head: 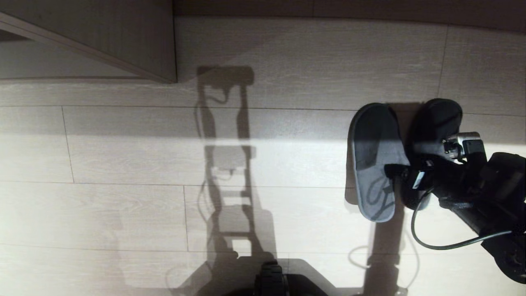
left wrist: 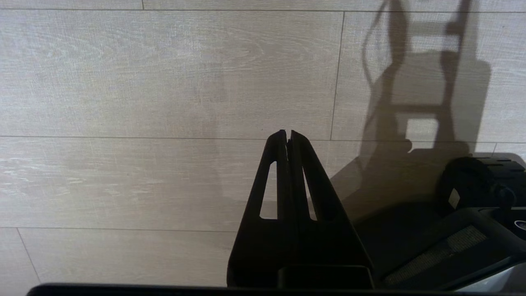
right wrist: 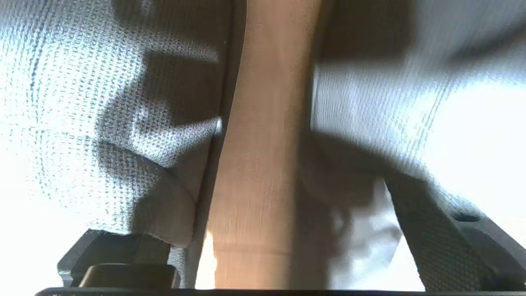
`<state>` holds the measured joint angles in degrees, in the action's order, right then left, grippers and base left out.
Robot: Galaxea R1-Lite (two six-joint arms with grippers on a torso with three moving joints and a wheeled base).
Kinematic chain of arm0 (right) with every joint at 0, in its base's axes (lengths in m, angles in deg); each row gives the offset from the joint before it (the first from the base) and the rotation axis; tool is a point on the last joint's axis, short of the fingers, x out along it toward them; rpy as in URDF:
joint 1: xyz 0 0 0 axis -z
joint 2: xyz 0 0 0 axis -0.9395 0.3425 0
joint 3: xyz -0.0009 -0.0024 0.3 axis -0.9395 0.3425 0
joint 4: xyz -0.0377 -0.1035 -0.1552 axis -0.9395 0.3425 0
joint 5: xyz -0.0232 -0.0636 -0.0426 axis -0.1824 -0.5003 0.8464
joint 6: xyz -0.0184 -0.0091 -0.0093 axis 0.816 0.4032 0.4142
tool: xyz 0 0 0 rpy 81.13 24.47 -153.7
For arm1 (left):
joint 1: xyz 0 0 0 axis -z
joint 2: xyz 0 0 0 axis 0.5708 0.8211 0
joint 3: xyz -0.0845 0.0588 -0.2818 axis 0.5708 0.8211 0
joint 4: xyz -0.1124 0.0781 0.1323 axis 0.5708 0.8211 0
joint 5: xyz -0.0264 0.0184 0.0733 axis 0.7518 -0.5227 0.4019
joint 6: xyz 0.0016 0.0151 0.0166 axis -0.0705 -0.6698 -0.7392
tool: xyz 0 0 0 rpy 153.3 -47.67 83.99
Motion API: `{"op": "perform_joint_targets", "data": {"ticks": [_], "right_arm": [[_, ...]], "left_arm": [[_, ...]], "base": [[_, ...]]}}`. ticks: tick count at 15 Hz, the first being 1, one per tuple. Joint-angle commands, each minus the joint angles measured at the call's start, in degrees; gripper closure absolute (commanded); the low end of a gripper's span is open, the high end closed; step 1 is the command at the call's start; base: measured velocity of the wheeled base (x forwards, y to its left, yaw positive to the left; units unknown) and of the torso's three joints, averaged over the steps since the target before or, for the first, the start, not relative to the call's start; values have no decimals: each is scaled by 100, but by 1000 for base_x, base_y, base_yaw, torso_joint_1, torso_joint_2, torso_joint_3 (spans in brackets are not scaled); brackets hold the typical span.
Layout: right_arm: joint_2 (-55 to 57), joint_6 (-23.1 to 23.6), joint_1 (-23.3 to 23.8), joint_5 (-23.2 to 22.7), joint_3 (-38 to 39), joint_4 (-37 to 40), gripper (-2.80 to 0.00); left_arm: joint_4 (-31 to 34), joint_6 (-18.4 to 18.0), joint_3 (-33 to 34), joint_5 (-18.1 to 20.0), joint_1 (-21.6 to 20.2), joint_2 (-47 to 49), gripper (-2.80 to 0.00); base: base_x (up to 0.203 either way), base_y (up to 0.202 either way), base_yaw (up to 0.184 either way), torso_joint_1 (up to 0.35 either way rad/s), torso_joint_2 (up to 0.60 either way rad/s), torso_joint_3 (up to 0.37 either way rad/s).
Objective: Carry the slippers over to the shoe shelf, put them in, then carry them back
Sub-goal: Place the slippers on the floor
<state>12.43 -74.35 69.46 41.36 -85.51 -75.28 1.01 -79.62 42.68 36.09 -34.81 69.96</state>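
The right gripper hangs low over the slippers, which lie flat on the pale plank floor side by side, toes pointing away from the robot. Its fingers are spread wide and grasp nothing: in the right wrist view one finger stands over the weave of one slipper and the other finger over its mate, with a strip of bare floor showing between the two (the gap between the pair lies straight under the gripper). One slipper is just to the gripper's left, the other mostly hidden beneath the wrist. A wood unit sits well away, ahead and to the left. The left gripper is parked, fingers pressed together, over bare floor.
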Motion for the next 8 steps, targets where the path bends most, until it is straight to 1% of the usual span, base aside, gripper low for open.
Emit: {"op": "perform_joint_targets", "data": {"ticks": [1, 3, 7, 8], "right_arm": [[-393, 19, -1, 3, -17, 424, -280], [-580, 62, -2, 5, -2, 886, -280], [-586, 79, -2, 12, 8, 1017, -280], [-602, 72, -2, 60, -16, 1361, -280]], "left_arm": [[-1, 0, 0, -1, 0, -11, 0], [-1, -5, 0, -1, -7, -11, 0], [-1, 0, 0, -1, 0, -11, 0], [-1, 0, 0, -1, 0, -11, 0]], "base": [[0, 0, 0, 0, 0, 0], [0, 0, 0, 0, 0, 0], [0, 0, 0, 0, 0, 0], [0, 0, 0, 0, 0, 0]]}}
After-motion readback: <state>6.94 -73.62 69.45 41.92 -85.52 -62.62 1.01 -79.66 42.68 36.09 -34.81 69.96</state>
